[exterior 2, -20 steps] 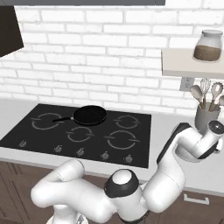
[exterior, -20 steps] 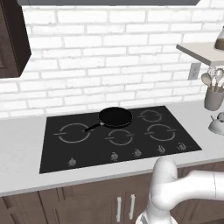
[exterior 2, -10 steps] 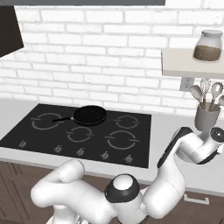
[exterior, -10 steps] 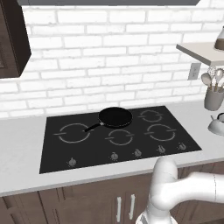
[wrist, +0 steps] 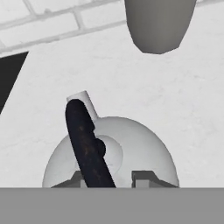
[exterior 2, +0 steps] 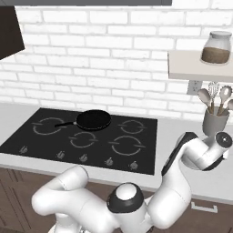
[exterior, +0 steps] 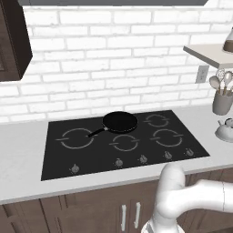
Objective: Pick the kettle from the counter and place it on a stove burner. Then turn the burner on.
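Pale counter [exterior: 27, 150] carries the black cooktop [exterior: 54, 164], frying pan [exterior: 120, 121] on it. Kettle [wrist: 131, 148] sits on the counter right of the cooktop, by the utensil cup [wrist: 159, 22]. Gripper [wrist: 111, 178] straddles its dark handle [wrist: 85, 142]; can't tell if it's actually clamped.

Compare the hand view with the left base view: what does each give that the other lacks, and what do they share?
Hand view: the kettle close from above, with its dark handle, lid knob and spout, and the gripper tips on either side of the handle.
Left base view: the pan, the wide burner, the dials, shelf and jar.
Both: kettle, cup, counter, cooktop.
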